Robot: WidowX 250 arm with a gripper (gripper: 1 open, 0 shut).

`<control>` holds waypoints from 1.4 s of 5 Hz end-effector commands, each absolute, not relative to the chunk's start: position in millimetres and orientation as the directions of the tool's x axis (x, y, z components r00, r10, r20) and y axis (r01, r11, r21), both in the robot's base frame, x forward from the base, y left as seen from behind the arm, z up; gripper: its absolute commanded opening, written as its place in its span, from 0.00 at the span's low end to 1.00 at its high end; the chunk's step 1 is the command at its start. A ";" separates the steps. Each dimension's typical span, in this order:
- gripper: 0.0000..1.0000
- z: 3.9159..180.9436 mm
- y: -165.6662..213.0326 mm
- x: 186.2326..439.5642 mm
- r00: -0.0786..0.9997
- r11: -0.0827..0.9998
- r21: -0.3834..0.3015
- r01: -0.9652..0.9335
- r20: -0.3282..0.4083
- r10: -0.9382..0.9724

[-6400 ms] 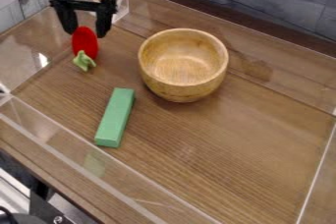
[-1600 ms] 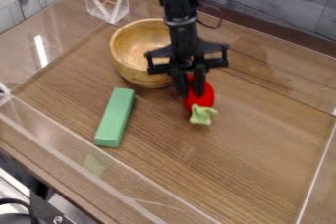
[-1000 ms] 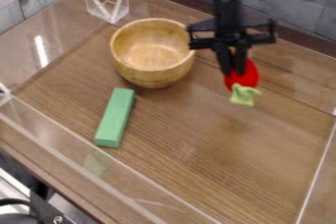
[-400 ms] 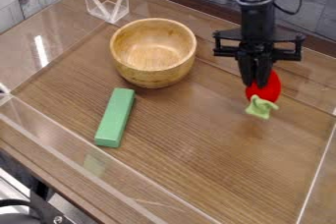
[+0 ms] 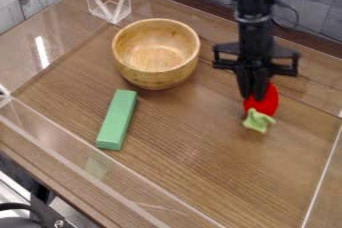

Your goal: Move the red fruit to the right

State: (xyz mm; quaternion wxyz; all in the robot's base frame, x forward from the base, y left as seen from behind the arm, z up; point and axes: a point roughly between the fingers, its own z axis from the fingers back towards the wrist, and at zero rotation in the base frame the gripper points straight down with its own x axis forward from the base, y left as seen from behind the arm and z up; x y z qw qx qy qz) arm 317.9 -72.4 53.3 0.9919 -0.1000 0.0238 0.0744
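The red fruit (image 5: 265,102), a small glossy strawberry toy with a light green cap (image 5: 255,122), is at the right side of the wooden table, low over or on its surface; I cannot tell which. My gripper (image 5: 259,94) points almost straight down from above and is shut on the fruit's red body. The black arm rises behind it toward the top of the picture. The fruit's green cap points down and toward the front.
A round wooden bowl (image 5: 156,53) stands left of the gripper at the back middle. A long green block (image 5: 118,119) lies at the front left. Clear plastic walls (image 5: 321,187) edge the table, and a small clear stand (image 5: 107,5) sits at the back left.
The gripper has carried the red fruit from the far left, past the bowl, to the right side and lowered it toward the table. The bowl has shifted left since the oldest frame.
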 end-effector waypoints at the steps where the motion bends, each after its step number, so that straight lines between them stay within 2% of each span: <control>1: 0.00 57.8 -84.9 318.3 0.984 0.965 -0.198 -0.174 -0.011 0.175; 3: 0.00 58.1 -81.9 323.3 0.992 0.973 -0.195 -0.125 -0.004 0.127; 5: 0.00 57.8 -106.4 333.6 0.984 0.966 -0.191 -0.174 0.005 0.178; 7: 0.00 58.4 -84.2 344.4 0.997 0.980 -0.185 -0.071 0.021 0.077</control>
